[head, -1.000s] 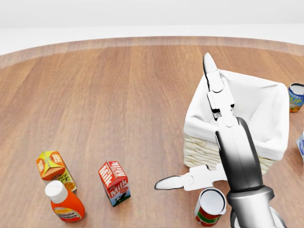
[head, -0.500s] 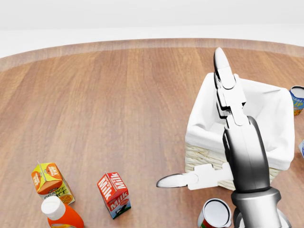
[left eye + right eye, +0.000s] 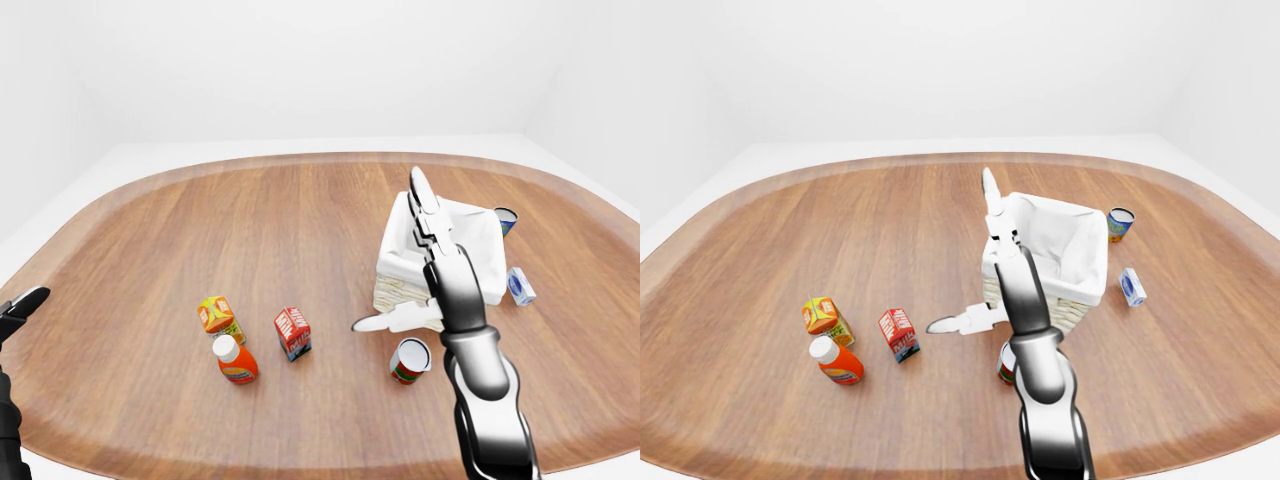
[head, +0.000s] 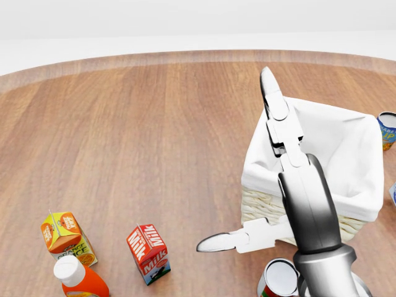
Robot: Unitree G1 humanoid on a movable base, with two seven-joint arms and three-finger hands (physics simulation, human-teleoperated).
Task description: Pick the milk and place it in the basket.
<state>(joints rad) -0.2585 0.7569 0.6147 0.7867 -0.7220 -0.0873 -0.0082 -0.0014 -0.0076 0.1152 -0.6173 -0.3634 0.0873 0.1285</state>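
The milk (image 4: pixel 148 253) is a small red carton standing on the wooden table, at the lower left of the head view. The basket (image 4: pixel 260 207) is wicker with a white cloth liner and stands at the right. My right hand (image 4: pixel 244 164) is open over the basket's left side. Its long fingers (image 4: pixel 273 96) point up the view and its thumb (image 4: pixel 216 242) sticks out left toward the milk, a clear gap away. It holds nothing. My left hand (image 3: pixel 22 303) shows only as a dark tip at the left edge of the left-eye view, far from everything.
An orange juice carton (image 4: pixel 65 238) and a red ketchup bottle (image 4: pixel 80 279) stand left of the milk. A red-and-green can (image 4: pixel 279 278) sits under my right forearm. A blue can (image 4: pixel 387 129) and a small blue-white box (image 3: pixel 520 285) lie right of the basket.
A second ago the camera shifted and everything slid down the view. Since then my right hand has swung a little left, its thumb nearer the milk. The objects have not moved.
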